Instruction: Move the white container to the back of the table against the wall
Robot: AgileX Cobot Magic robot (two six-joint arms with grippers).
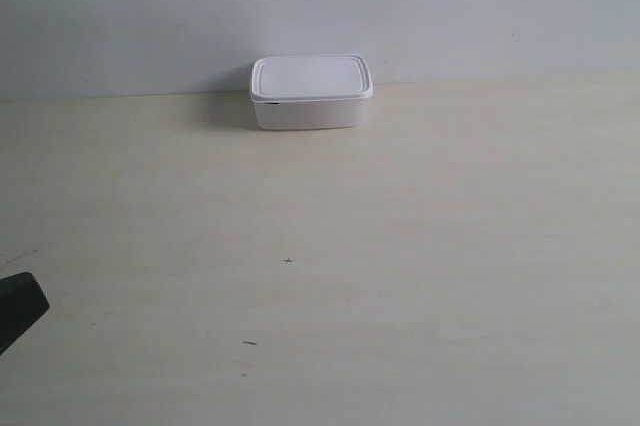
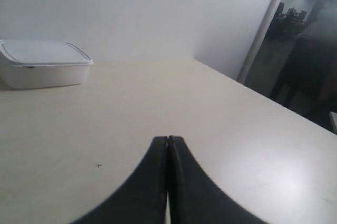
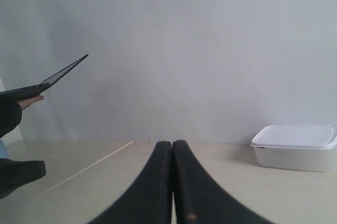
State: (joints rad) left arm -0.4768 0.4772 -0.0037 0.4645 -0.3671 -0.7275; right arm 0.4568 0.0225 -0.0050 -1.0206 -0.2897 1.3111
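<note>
The white container [image 1: 311, 92] stands lid on at the far edge of the table [image 1: 400, 246], its back against the wall [image 1: 450, 6]. It also shows in the left wrist view, white container [image 2: 43, 63], and in the right wrist view, white container [image 3: 295, 146]. My left gripper [image 2: 168, 139] is shut with nothing in it, high over bare tabletop and well away from the box. My right gripper [image 3: 172, 143] is likewise shut and empty, far from the box. A dark arm part [image 1: 20, 308] pokes in at the exterior view's lower left; it is my left arm.
A small cross mark [image 1: 289, 261] and a dark speck [image 1: 249, 343] lie on the tabletop. In the right wrist view a person's hand holds a dark flat device [image 3: 52, 79], with a dark object [image 3: 21, 174] below. The left wrist view shows a white post [image 2: 263, 29] beyond the table's side edge.
</note>
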